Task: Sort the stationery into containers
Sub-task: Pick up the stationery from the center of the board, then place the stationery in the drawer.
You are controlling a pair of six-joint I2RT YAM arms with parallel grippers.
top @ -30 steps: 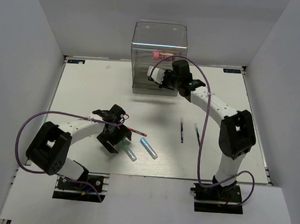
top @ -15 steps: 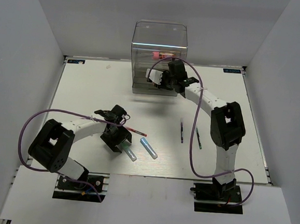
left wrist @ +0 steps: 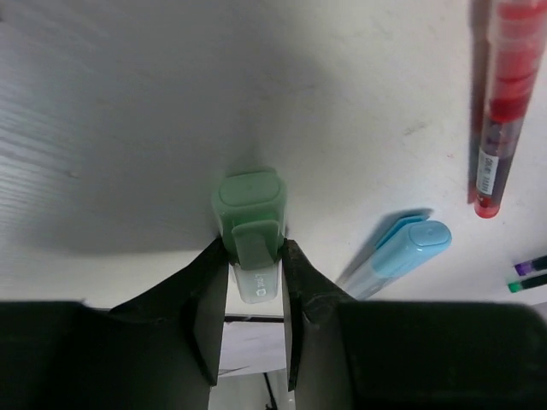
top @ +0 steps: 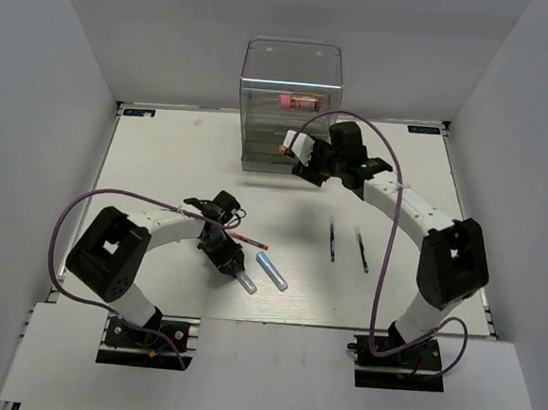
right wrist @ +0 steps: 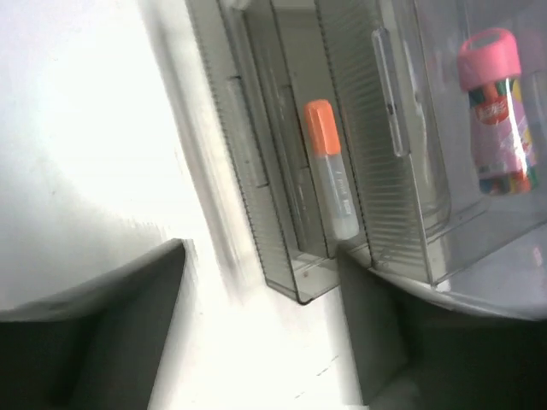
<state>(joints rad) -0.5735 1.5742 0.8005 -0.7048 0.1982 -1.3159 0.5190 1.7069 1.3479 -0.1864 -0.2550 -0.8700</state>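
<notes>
A: What does the cabinet [top: 289,106] hold?
B: A pink-capped jar [right wrist: 496,111] sits in an upper drawer. Only the right wrist view shows all of the orange marker [right wrist: 329,166] lower down.
A: And in front of the cabinet?
B: The left gripper [left wrist: 252,256] is clamped on the green marker [left wrist: 249,201]. To its right, the red pen [left wrist: 504,102], light-blue marker [left wrist: 397,252] and two dark pens [top: 333,241] lie on the table [top: 164,158]. The right gripper [right wrist: 261,256], fingers apart and empty, partly hides the cabinet's low drawers from above.

table [top: 173,159]: white, flat | walls [top: 45,101]: plain grey, three sides
</notes>
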